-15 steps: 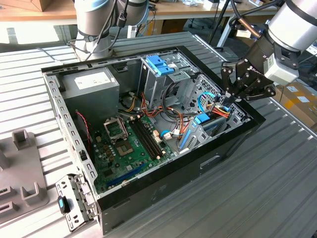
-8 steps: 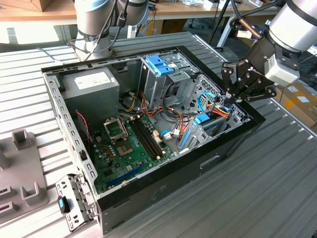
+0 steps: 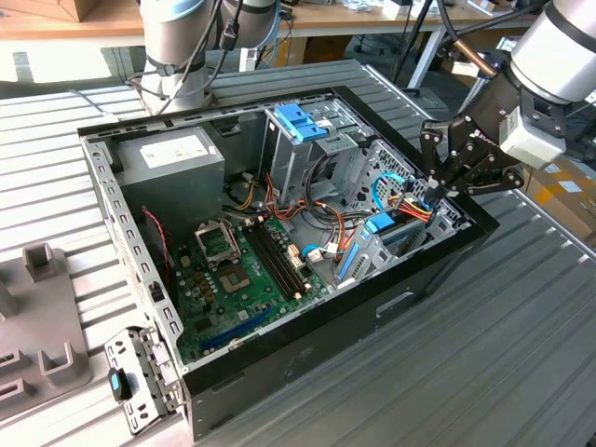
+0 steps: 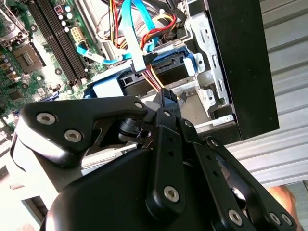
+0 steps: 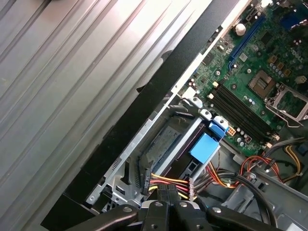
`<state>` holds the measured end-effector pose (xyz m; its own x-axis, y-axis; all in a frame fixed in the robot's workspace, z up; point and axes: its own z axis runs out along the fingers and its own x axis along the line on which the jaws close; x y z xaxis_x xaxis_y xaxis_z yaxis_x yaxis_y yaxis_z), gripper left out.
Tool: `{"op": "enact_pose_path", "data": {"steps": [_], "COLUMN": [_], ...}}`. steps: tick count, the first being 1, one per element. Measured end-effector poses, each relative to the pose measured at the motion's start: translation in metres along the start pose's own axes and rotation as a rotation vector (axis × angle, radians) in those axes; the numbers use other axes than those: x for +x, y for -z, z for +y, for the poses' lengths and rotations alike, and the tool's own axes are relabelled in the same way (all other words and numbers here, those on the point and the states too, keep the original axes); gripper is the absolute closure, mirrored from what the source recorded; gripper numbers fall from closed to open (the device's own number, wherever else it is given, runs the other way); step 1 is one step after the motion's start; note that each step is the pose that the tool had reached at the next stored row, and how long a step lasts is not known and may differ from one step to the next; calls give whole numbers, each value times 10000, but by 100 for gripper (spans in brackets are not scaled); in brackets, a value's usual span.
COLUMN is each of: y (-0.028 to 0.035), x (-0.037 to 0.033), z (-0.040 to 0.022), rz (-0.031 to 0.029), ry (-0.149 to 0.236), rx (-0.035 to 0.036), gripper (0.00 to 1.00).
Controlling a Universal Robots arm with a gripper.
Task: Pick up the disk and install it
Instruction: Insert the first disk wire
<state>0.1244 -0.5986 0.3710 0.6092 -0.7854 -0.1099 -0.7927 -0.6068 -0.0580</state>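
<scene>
Second wrist view: the gripper [image 4: 166, 96] has its black fingertips [image 4: 168, 102] drawn together with nothing between them, hovering over the orange, red and yellow power wires [image 4: 153, 76] plugged in at the end of the disk [image 4: 108, 89]. The disk lies just below and beyond the tips, seated in its bay with blue plastic along its sides and a light blue data cable [image 4: 137, 36] running to it. In the first wrist view the closed tips [image 5: 166, 208] sit right by the same wire bundle [image 5: 166, 183], the disk [image 5: 168, 144] stretching away from them inside the metal bay toward a blue tab [image 5: 204, 147]. In the exterior view the gripper [image 3: 436, 191] hangs at the computer case [image 3: 307, 345] corner on the exterior view's right, above the bay, with the green motherboard [image 3: 233, 279] further in
</scene>
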Motion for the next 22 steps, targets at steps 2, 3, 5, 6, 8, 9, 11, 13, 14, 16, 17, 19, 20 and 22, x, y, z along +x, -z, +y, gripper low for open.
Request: {"op": "enact_pose_path", "data": {"steps": [2, 3, 5, 6, 8, 9, 11, 13, 14, 16, 17, 19, 20, 22], "y": [-1, -2, -3, -4, -9, -10, -14, -17, -19, -22, -22, -24, -25, -26], "x": [14, 19, 27, 29, 31, 31, 32, 31, 31, 30, 29, 26, 25, 22], "z": [11, 15, 21, 22, 24, 24, 24, 25, 27, 29, 30, 34, 36, 39], "rz": [8, 13, 21, 25, 41, 47, 58, 76, 82, 90, 95, 104, 107, 113], "ry": [-143, -215, -356, -429, -688, -776, -982, -1295, -1399, -1563, -1628, -1780, -1831, -1941], "rx": [16, 24, 39, 47, 75, 85, 108, 143, 154, 173, 180, 197, 203, 215], "gripper": [89, 89, 89, 89, 89, 89, 89, 89, 89, 89, 89, 89, 89, 89]}}
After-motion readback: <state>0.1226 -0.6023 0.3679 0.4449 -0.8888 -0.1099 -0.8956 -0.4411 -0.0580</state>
